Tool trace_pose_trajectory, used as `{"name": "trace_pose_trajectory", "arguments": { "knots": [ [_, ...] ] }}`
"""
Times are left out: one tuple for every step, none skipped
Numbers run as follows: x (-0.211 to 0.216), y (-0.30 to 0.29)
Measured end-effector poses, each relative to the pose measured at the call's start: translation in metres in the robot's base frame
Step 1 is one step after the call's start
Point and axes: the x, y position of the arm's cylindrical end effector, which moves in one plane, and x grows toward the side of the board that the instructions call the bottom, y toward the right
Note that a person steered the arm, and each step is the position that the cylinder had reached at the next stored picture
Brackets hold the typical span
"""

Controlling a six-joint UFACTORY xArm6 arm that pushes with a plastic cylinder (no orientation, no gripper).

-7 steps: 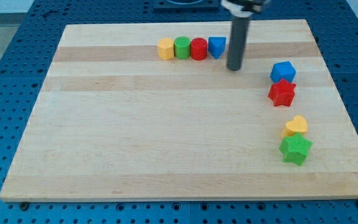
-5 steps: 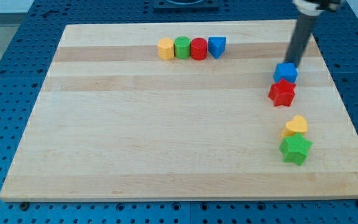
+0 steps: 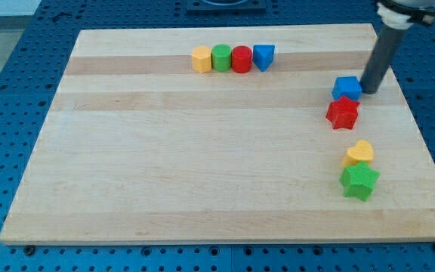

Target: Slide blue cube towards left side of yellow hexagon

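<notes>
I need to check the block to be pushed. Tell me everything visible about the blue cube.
The blue cube is a small, solid-looking block, plain blue, sitting flat on the wooden board near the view's right edge. Its lower side meets the red star block just below it. My tip stands right beside its right side, seemingly touching. Nothing lies on top of it.

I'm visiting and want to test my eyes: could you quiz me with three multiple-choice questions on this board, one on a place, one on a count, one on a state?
1. My tip is where relative to the blue cube?
A. at its right
B. at its left
C. far below

2. How many blocks stand in the top row?
A. two
B. four
C. six

3. The blue cube and red star are:
A. far apart
B. stacked
C. touching or nearly so

Answers: 1 A, the rod ends beside the cube's right edge. 2 B, yellow, green, red, blue. 3 C, no clear gap shows.
</notes>
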Motion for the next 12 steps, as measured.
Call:
{"name": "trace_pose_trajectory", "arguments": {
  "knots": [
    [0.002, -0.037],
    [0.009, -0.046],
    [0.014, -0.034],
    [0.022, -0.042],
    [0.027, -0.075],
    [0.028, -0.117],
    [0.028, -0.163],
    [0.028, -0.212],
    [0.028, -0.249],
    [0.028, -0.289],
    [0.029, -0.313],
    [0.052, -0.313]
  ]
}}
